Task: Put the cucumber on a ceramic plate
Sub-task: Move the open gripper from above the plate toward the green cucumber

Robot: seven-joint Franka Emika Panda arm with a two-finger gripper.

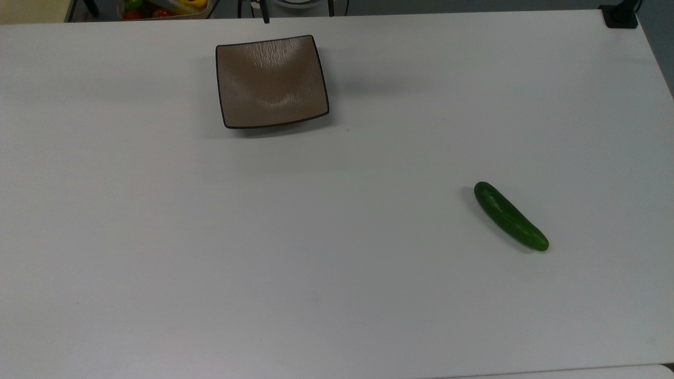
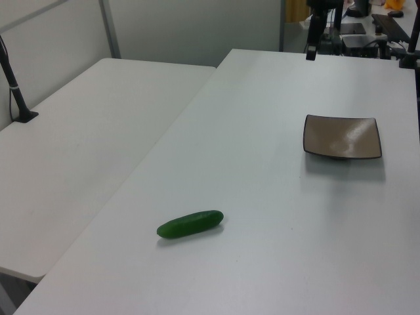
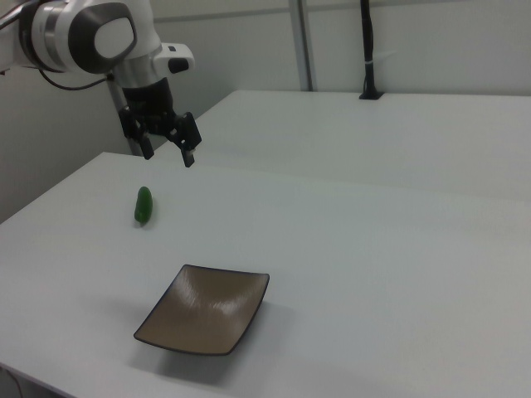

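Top view: cucumber (image 1: 511, 216) lies flat on the white counter (image 1: 316, 237), toward the top view's lower right — well apart from the ceramic plate (image 1: 271, 81), which sits bare near the far edge. Right view: gripper (image 3: 168, 152) hangs in the air above the counter near the cucumber (image 3: 143, 205), fingers (image 3: 189, 155) spread wide, holding nothing.
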